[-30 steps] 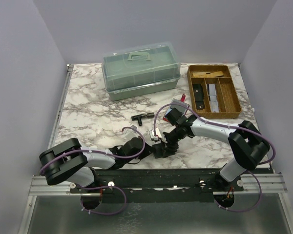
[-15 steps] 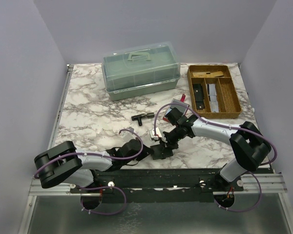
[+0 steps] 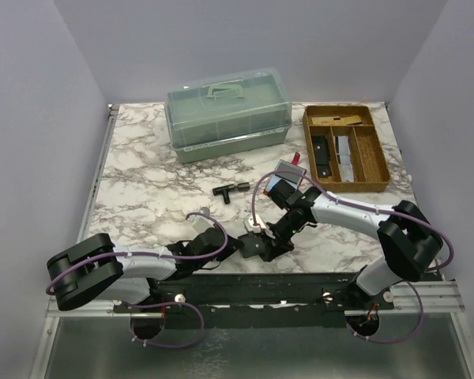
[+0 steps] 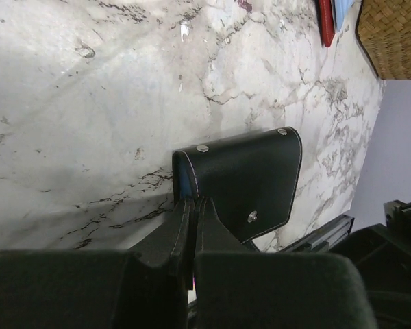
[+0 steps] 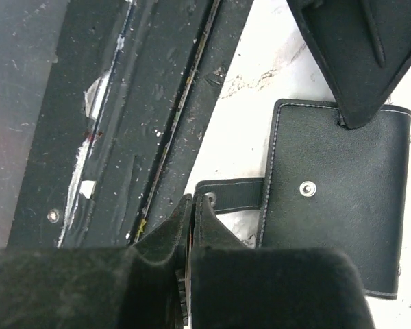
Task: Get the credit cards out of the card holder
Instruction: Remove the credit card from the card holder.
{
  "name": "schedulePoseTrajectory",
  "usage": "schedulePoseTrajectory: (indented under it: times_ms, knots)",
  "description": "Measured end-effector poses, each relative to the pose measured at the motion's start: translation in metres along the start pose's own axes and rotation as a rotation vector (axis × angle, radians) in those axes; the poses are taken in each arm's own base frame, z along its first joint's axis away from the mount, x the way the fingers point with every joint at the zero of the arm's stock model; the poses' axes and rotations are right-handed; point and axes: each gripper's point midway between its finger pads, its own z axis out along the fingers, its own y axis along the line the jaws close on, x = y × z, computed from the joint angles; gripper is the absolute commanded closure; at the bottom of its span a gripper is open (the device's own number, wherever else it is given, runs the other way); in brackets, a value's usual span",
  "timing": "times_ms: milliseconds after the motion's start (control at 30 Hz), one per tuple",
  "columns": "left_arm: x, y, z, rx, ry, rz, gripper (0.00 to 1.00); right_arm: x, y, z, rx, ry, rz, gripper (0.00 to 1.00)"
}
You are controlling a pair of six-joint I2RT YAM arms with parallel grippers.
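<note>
Right gripper (image 5: 192,201), at the lower middle of its wrist view, has its two black fingers pressed together beside the free end of the strap (image 5: 234,195) of the card holder (image 5: 335,205). We judge the thin leather to lie beside their tips, not between them. The holder lies flat on the marble table (image 5: 257,72) at the right of that frame. The strap's snap sits apart from the snap on the holder's body, so the fastening looks undone.

Left gripper (image 4: 194,205), at the lower middle of its own view, is likewise closed, nipping the near edge of the holder. In the overhead view both grippers meet at the lower middle of the frame, by the table's near edge.

We see no credit cards drawn out of this holder. A thin blue line (image 4: 180,179) at its left edge in the left wrist view may be a card's edge, but we cannot be sure.

To do this step well, we would keep the left grip firm and low so the holder does not lift or slide. We would then draw the strap slowly away from the body, folding the flap right back. A narrow strap end slips easily from a pinch, so a steady pull suits it better than a jerk. We would want the pocket mouth fully exposed before either gripper lets go.
</note>
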Motion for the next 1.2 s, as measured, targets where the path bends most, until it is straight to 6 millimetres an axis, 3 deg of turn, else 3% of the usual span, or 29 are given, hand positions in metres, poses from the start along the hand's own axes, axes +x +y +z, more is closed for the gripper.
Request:
schedulePoseTrajectory:
  times_ms: [67, 200, 333, 367, 433, 533, 667, 733, 767, 900, 1200]
  knots:
    - [-0.001, 0.001, -0.001, -0.003, -0.005, 0.002, 1.00, -0.004, 0.003, -0.004, 0.009, -0.006, -0.014, 1.00]
    - [-0.009, 0.003, -0.007, -0.016, -0.032, 0.013, 0.69, -0.003, 0.006, -0.011, 0.033, 0.023, -0.023, 1.00]
    - [-0.014, 0.008, -0.017, -0.032, -0.035, 0.068, 0.54, 0.017, -0.007, -0.015, 0.093, 0.115, 0.025, 0.99]
    - [-0.015, 0.007, -0.020, -0.030, -0.037, 0.075, 0.51, 0.021, -0.010, -0.017, 0.107, 0.124, 0.039, 0.94]
    - [-0.019, 0.002, -0.029, -0.011, -0.039, 0.107, 0.46, 0.025, -0.016, -0.025, 0.136, 0.119, 0.071, 0.73]
    - [-0.024, -0.009, -0.040, 0.036, -0.044, 0.137, 0.38, 0.023, -0.022, -0.037, 0.174, 0.082, 0.095, 0.49]
    - [-0.026, -0.025, -0.057, 0.122, -0.033, 0.193, 0.21, 0.002, -0.023, -0.045, 0.191, -0.009, 0.023, 0.26]
    - [-0.026, -0.031, -0.064, 0.163, -0.022, 0.224, 0.10, -0.010, -0.021, -0.044, 0.184, -0.068, -0.045, 0.22]
    - [-0.025, -0.033, -0.067, 0.180, -0.014, 0.239, 0.05, -0.014, -0.020, -0.043, 0.179, -0.092, -0.072, 0.21]
    - [-0.022, -0.037, -0.075, 0.236, 0.004, 0.276, 0.04, -0.025, -0.026, -0.038, 0.161, -0.149, -0.144, 0.21]
    - [-0.022, -0.041, -0.087, 0.314, -0.002, 0.373, 0.06, -0.016, -0.046, -0.012, 0.120, -0.133, -0.192, 0.31]
